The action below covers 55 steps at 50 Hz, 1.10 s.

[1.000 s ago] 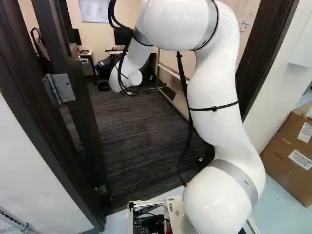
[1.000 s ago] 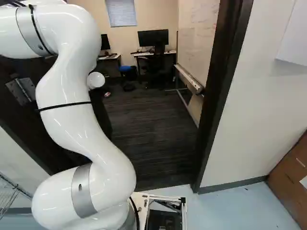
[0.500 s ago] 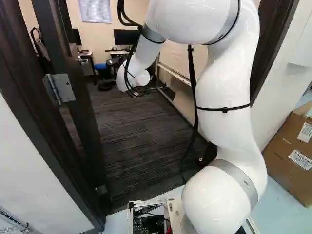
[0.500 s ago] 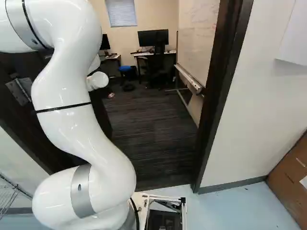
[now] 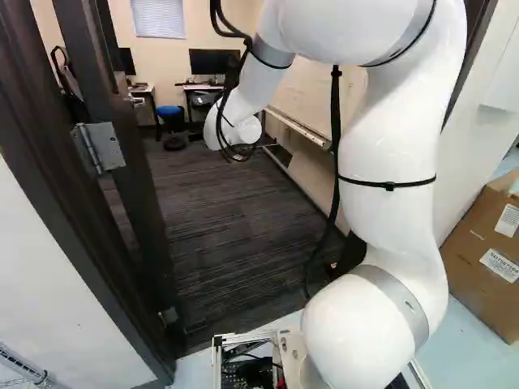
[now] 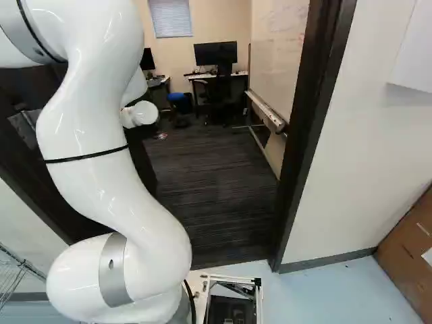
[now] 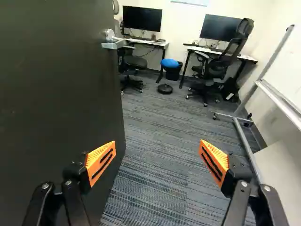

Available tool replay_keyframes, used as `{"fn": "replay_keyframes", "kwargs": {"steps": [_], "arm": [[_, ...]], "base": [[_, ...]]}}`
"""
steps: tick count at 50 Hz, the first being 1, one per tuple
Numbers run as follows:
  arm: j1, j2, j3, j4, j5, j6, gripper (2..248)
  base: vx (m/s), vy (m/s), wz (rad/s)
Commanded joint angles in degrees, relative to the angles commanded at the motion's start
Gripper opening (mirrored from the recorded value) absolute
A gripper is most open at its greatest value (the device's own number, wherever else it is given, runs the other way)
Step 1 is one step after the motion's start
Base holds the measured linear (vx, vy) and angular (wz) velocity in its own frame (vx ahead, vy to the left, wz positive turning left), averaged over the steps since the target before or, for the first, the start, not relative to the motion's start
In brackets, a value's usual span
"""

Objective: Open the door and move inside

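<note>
The black gripper (image 7: 157,160) is holding its two fingers wide apart in the wrist view, with nothing between them. The dark door (image 5: 126,174) is standing open at the left of the left base view, its metal handle (image 7: 113,43) showing in the wrist view. The white arm (image 5: 385,150) is rising right of the middle in the left base view. Beyond the doorway, desks are standing by the far wall, and a whiteboard (image 6: 280,50) is standing upper right of the middle in the right base view.
</note>
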Motion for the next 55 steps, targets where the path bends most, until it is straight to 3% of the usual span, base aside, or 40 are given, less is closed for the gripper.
{"fn": "replay_keyframes", "kwargs": {"steps": [34,55], "arm": [[-4.69,5.33,6.20,8.94,0.00,0.00,247],[-6.49,7.17,8.31,9.69,0.04,0.00,247]], "base": [[0.000,0.000,0.000],[0.000,0.000,0.000]]}}
